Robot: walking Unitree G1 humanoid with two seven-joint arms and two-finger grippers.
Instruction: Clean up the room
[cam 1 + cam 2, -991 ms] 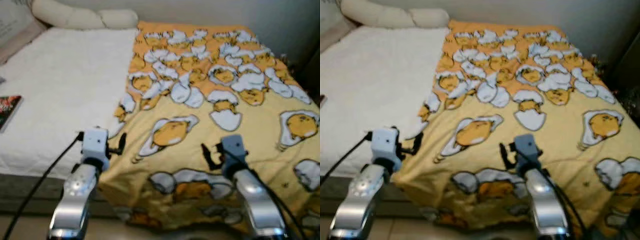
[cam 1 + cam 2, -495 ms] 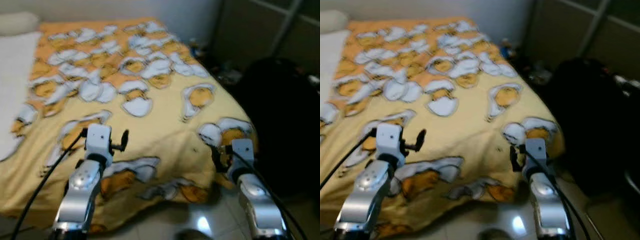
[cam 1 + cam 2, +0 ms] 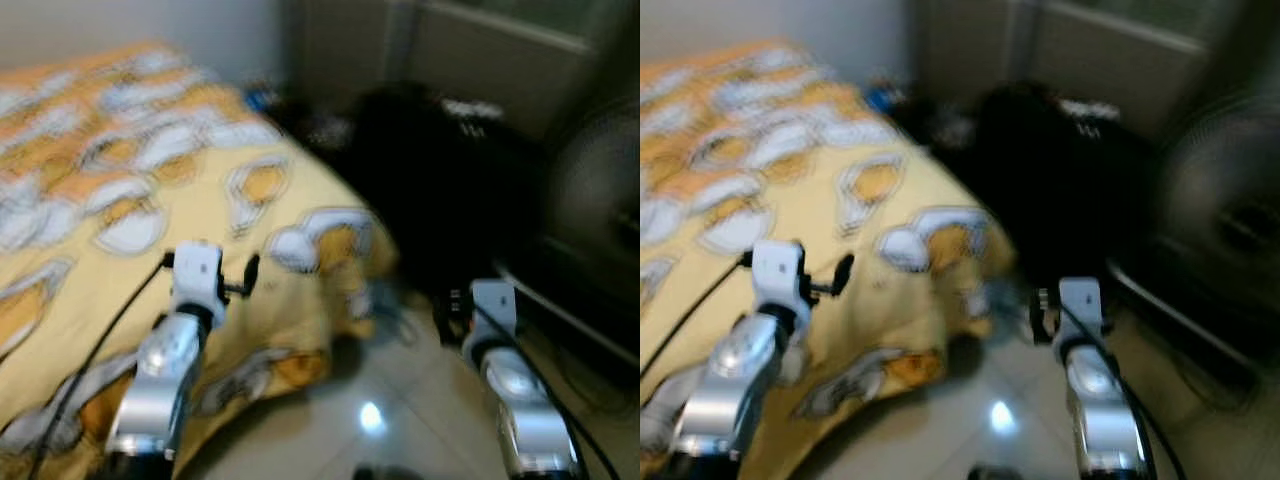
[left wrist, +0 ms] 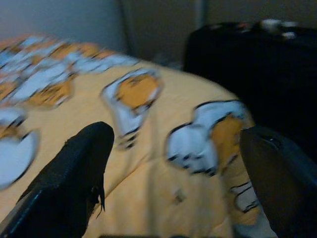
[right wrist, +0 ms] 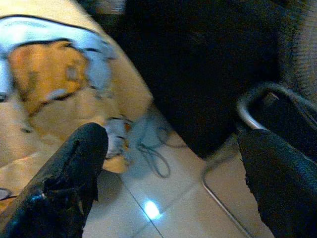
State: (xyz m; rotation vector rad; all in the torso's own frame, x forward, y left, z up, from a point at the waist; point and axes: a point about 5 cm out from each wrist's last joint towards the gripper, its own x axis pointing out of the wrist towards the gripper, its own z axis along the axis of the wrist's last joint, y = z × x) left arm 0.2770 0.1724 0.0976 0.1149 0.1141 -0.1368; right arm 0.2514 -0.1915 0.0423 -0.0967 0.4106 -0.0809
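Your left pincer point(image 4: 173, 183) hangs released, fingers spread wide, over the yellow blanket point(image 3: 90, 200) at the bed's corner. Your right pincer point(image 5: 173, 183) is likewise spread and empty above the tiled floor point(image 5: 163, 213), near a tangle of cord point(image 5: 153, 153) and a big black bag point(image 3: 440, 190).

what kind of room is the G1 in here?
Most likely a bedroom. A bed with a yellow cartoon-print blanket takes up the robot's left side, a big black bag sits beside it, and a standing fan is on the tiled floor.
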